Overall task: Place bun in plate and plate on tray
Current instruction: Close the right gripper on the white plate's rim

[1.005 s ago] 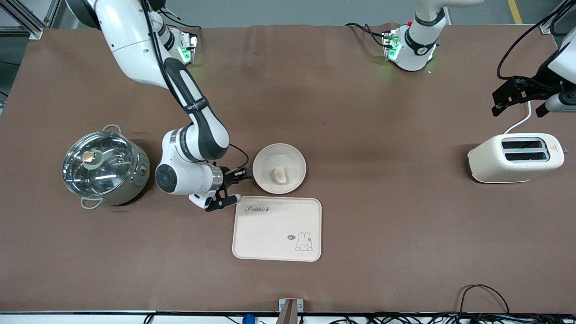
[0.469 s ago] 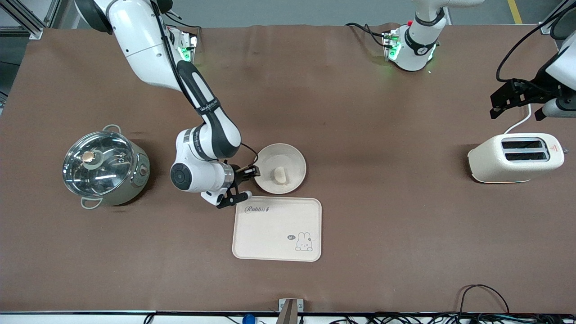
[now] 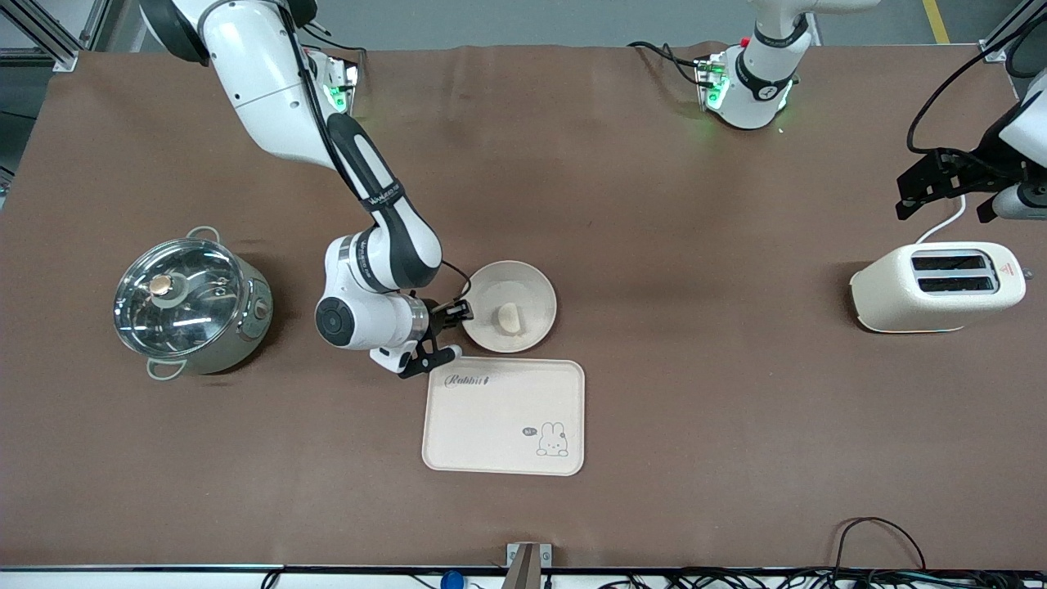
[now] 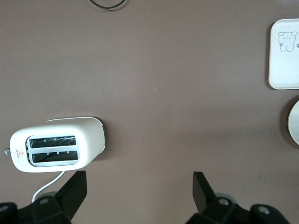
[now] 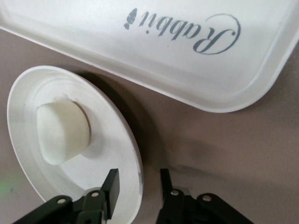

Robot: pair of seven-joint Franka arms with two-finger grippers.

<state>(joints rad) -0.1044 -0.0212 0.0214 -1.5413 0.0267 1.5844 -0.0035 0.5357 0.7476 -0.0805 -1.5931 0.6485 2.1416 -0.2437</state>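
The bun [image 3: 508, 317] lies in the round cream plate [image 3: 532, 278], which stands on the table just farther from the front camera than the Rabbit tray [image 3: 499, 425]. My right gripper [image 3: 460, 330] is open and low at the plate's rim on the side toward the right arm's end. In the right wrist view the right gripper [image 5: 138, 173] has one finger over the plate [image 5: 21, 107] and one outside it, straddling the rim. The bun [image 5: 63, 132] and the tray [image 5: 154, 60] show there too. My left gripper [image 3: 942, 204] waits open and empty in the air by the toaster, and shows open in its wrist view [image 4: 138, 175].
A lidded steel pot [image 3: 190, 301] stands toward the right arm's end, beside the right arm's wrist. A cream toaster [image 3: 936, 286] with a white cable stands toward the left arm's end; it shows in the left wrist view [image 4: 56, 149].
My right gripper has lowered and shifted a little toward the plate and now straddles its rim. The plate, bun and tray have not moved. The left gripper has barely shifted.
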